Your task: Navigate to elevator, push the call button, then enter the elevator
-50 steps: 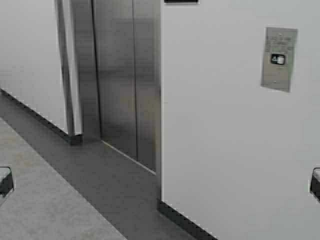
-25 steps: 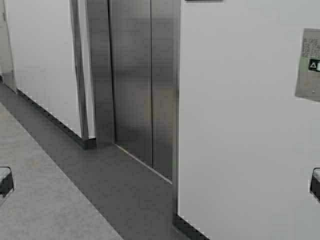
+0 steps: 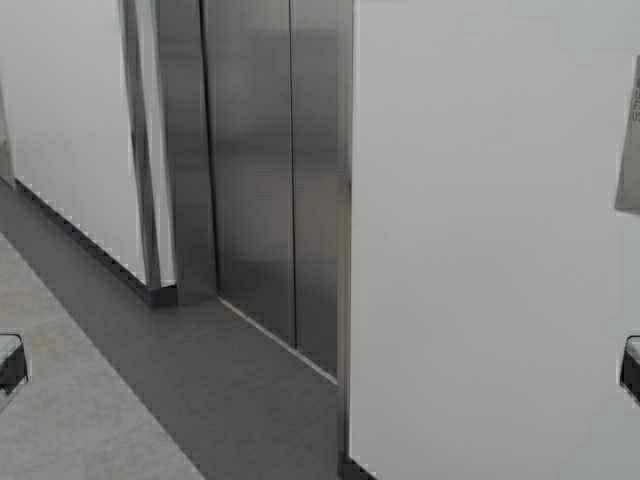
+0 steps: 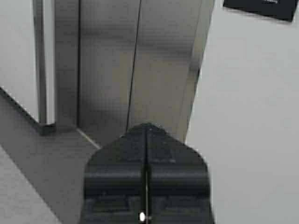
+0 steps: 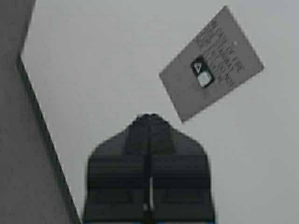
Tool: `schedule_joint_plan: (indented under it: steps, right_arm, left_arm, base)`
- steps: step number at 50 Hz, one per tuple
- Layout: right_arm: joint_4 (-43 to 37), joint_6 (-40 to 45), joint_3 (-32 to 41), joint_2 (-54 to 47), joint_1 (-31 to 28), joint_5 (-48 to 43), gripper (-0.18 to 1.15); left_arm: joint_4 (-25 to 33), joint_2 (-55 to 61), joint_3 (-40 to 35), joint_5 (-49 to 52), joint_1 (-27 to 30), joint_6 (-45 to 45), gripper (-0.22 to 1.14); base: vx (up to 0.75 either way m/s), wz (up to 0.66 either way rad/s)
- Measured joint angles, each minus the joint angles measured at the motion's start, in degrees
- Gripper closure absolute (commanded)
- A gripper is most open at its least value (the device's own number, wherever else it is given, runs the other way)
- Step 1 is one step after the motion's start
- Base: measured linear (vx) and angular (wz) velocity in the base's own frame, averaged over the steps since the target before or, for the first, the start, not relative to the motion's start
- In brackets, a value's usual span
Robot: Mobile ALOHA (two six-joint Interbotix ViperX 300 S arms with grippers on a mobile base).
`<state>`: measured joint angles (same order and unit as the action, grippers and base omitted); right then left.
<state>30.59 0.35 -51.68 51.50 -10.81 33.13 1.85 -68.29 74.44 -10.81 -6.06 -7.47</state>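
Observation:
The elevator [image 3: 270, 180] stands ahead and to the left, its brushed steel doors closed; the left wrist view shows the elevator [image 4: 135, 60] too. The call button [image 3: 631, 140], a grey plate on the white wall, is cut by the high view's right edge. In the right wrist view the call button [image 5: 211, 69] appears whole, tilted, with a small lit window. My right gripper [image 5: 149, 115] is shut and empty, short of the wall and off to one side of the plate. My left gripper [image 4: 147, 126] is shut, empty, and points at the doors.
A white wall [image 3: 480, 250] juts out right of the doors, its corner close in front. A dark floor strip [image 3: 230, 390] runs along the walls beside lighter floor [image 3: 70, 420]. A dark sign [image 4: 261, 7] hangs high on the wall.
The robot has moved: the scene has shifted right and grown larger. The call button plate has slid from well inside the high view to its right edge. Both grippers stay shut.

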Motion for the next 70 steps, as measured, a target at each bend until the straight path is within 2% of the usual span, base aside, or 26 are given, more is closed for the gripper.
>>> schedule_joint_plan:
  steps: [12, 20, 35, 45, 55, 70]
  right_arm:
    - [4.48, -0.26, 0.44, -10.28, -1.41, 6.68, 0.91]
    - [11.60, 3.08, 0.44, -16.00, -1.58, 11.07, 0.91]
    - [35.51, 20.92, -3.78, -22.94, -4.31, 16.00, 0.91]
    - [47.64, 31.11, -5.19, -29.97, -4.22, 16.26, 0.91]
    - [56.43, 43.07, -4.13, -40.87, -1.41, 16.17, 0.91]
    - [66.09, 49.83, -0.79, -50.10, 4.83, 15.38, 0.91]
  left_arm:
    - [2.20, -0.09, -0.53, 0.44, 0.09, 0.09, 0.90]
    - [3.34, -0.18, -0.97, 0.44, 0.00, 0.09, 0.90]
    - [5.36, -1.85, -1.14, 0.53, 0.09, 0.18, 0.90]
    - [5.62, -3.69, -1.23, 1.32, 0.00, -0.26, 0.90]
    - [5.62, -4.57, -1.32, 1.49, 0.09, -0.53, 0.90]
    - [5.71, -4.92, -1.32, 1.67, 0.00, -0.79, 0.90]
  base:
    - [0.18, -0.01]
    - [0.12, 0.02]
    - [0.08, 0.05]
    - [0.03, 0.03]
    - [0.00, 0.00]
    - [0.00, 0.00]
